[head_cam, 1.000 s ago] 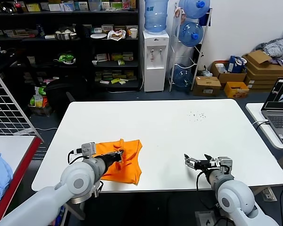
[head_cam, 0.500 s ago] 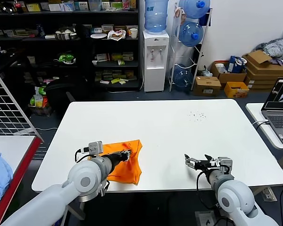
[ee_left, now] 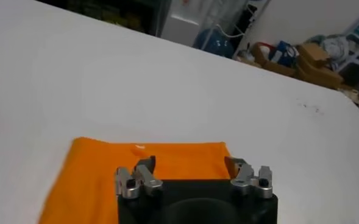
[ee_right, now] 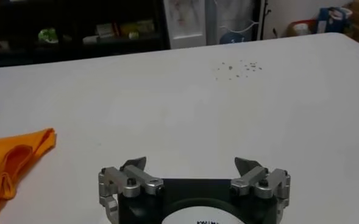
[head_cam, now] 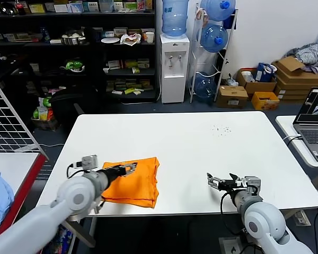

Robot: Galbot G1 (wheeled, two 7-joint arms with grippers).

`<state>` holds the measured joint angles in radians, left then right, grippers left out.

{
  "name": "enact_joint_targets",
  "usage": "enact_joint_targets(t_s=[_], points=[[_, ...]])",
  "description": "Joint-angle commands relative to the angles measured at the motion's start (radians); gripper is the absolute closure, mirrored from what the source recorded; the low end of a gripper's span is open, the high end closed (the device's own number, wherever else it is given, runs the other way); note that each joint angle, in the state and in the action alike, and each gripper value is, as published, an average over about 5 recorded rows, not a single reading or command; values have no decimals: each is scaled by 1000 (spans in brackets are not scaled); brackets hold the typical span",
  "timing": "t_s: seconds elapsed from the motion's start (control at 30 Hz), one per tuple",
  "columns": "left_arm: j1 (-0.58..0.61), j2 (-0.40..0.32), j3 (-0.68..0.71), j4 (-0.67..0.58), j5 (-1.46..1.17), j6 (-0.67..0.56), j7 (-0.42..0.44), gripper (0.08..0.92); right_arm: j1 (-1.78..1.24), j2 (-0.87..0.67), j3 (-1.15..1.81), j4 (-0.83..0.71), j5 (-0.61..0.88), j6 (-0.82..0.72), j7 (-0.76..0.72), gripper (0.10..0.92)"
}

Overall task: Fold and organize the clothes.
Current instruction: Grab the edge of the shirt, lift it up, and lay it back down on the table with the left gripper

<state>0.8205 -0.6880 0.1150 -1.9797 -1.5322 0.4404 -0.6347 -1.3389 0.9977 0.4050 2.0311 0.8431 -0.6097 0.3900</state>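
Left gripper (head_cam: 130, 167) hovers wide open over the folded T-shirt (head_cam: 133, 185), holding nothing; right gripper (head_cam: 220, 182) waits open above the tabletop (head_cam: 201, 143).

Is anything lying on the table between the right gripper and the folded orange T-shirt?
Nothing visible: only bare white table separates the right gripper from the bright orange cotton T-shirt. The left gripper hovers open over the shirt.

An orange T-shirt (head_cam: 133, 181) lay folded near the front left edge of the white desk (head_cam: 201, 148). The left end effector (head_cam: 128, 168) hovered open over it. The right end effector (head_cam: 220, 182) sat open, well apart, near the front right.
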Motion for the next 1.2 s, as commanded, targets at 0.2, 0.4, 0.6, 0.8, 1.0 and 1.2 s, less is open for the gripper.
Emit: enact_joint_targets(t_s=[0.2, 0.4, 0.6, 0.8, 1.0, 1.2], points=[[139, 344, -145, 162, 56, 19, 544, 97, 3, 0, -3, -4, 0, 4, -10, 104], [123, 288, -93, 182, 111, 18, 561, 79, -13, -2, 6, 8, -1, 4, -9, 104], [107, 219, -65, 210, 157, 18, 558, 79, -22, -6, 14, 15, 0, 3, -6, 104], [97, 192, -43, 219, 172, 18, 557, 79, -19, -6, 14, 13, 2, 2, -3, 104], [98, 183, -33, 224, 181, 17, 555, 79, -17, -6, 12, 10, 3, 2, -2, 104], [98, 178, -31, 227, 184, 17, 545, 79, -16, -6, 11, 8, 4, 2, -2, 104]])
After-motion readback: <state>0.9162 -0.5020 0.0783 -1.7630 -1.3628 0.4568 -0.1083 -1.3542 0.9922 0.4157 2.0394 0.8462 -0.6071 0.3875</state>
